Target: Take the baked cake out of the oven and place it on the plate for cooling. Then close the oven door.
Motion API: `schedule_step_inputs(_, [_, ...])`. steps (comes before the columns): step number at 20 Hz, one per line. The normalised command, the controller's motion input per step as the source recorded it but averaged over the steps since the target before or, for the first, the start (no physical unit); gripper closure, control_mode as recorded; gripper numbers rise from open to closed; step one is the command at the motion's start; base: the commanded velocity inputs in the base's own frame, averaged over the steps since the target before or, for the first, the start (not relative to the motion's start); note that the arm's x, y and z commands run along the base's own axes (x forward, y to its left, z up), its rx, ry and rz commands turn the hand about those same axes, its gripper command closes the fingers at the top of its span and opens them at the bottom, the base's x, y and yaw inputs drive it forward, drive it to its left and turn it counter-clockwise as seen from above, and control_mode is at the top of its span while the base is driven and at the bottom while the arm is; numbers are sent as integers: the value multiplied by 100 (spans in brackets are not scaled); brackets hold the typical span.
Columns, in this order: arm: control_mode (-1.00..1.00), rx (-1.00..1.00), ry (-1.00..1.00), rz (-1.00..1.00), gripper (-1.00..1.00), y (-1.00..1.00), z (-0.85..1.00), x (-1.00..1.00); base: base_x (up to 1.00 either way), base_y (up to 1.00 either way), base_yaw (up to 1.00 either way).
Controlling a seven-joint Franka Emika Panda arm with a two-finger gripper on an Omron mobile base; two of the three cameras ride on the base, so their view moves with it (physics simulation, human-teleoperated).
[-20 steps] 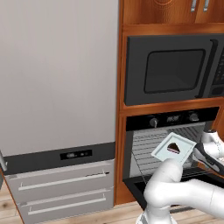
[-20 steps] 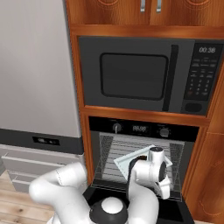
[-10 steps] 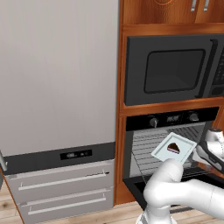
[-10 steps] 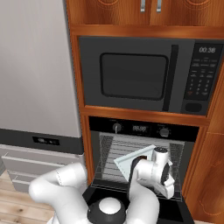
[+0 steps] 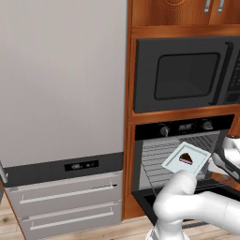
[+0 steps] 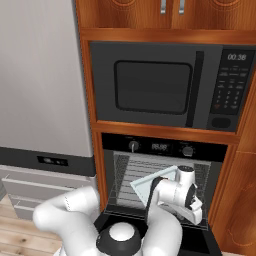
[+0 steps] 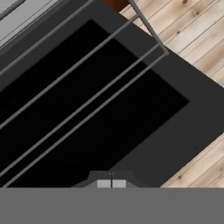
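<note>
Saw a tall grey fridge (image 5: 61,84) from nine o'clock to the centre of the left base view, with two pull-out drawers (image 5: 65,197) below it at seven o'clock. Noted a wooden cabinet column (image 5: 130,140) just right of the fridge, carrying a black microwave (image 5: 187,75) at two o'clock. Found the oven (image 5: 183,127) directly under the microwave, at four o'clock, its knobs and display along the top strip and its wire racks (image 5: 152,159) exposed.

Made out the oven door (image 7: 175,127) dropped open and lying flat. In the hand view, looked down on its dark glass, with the corner of the wire rack at one o'clock and wooden floor (image 7: 197,26) beyond.

Spotted a pale square tray (image 5: 176,164) out in front of the oven mouth, resting on the wire rack, at four o'clock in the left base view and just below centre in the right base view. Saw the cake (image 5: 186,159), a dark wedge, sitting on the tray near its middle.

Found the jaws at the tray's right corner, at three o'clock of the left base view, fully closed and holding nothing. Saw the fingertips (image 7: 104,183) pressed together at six o'clock of the hand view.
</note>
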Motion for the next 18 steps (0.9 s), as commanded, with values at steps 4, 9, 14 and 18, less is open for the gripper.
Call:
schedule_step_inputs(4, [-100, 0, 0, 4, 100, 9, 31, -4, 0, 0, 0])
schedule_step_inputs(9, [-100, 0, 0, 6, -100, 29, 24, 0, 0, 0, 0])
schedule_step_inputs(14, [-100, 0, 0, 10, -100, 20, 1, -2, 0, 0, 0])
schedule_step_inputs(18, [-100, 0, 0, 12, -100, 0, -6, -2, 0, 0, 0])
